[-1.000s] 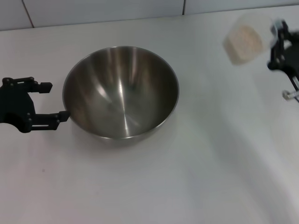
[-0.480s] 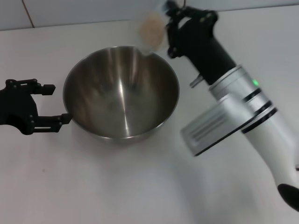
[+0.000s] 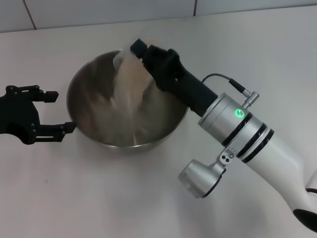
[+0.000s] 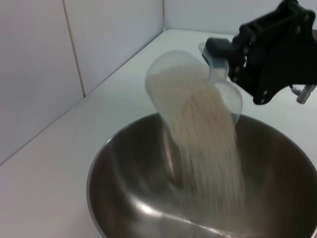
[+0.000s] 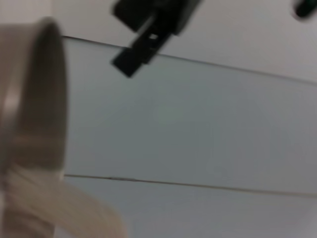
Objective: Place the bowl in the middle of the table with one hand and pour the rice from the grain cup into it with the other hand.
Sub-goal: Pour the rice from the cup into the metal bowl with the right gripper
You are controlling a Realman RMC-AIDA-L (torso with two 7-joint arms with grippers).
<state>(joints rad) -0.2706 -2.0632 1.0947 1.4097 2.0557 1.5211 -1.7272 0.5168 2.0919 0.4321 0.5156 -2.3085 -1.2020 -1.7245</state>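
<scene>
The steel bowl (image 3: 91,106) stands on the white table (image 3: 99,198) left of centre. My right gripper (image 3: 140,51) is shut on the clear grain cup (image 3: 126,62) and holds it tipped over the bowl's far rim. Rice (image 3: 128,99) streams from the cup into the bowl. My left gripper (image 3: 57,110) is open just off the bowl's left side, holding nothing. The left wrist view shows the tipped cup (image 4: 173,79), the falling rice (image 4: 208,144), the bowl (image 4: 101,168) and the right gripper (image 4: 225,52). The right wrist view shows the bowl (image 5: 34,99) and rice (image 5: 44,208).
A tiled wall (image 3: 99,10) runs along the table's far edge. My right arm (image 3: 237,129) reaches across the table's right half from the lower right. The left gripper (image 5: 148,29) shows as a dark shape in the right wrist view.
My right arm has swung left from the right edge with the cup, reached the bowl's far rim and tipped the cup; rice now pours into the bowl. The left gripper stayed put.
</scene>
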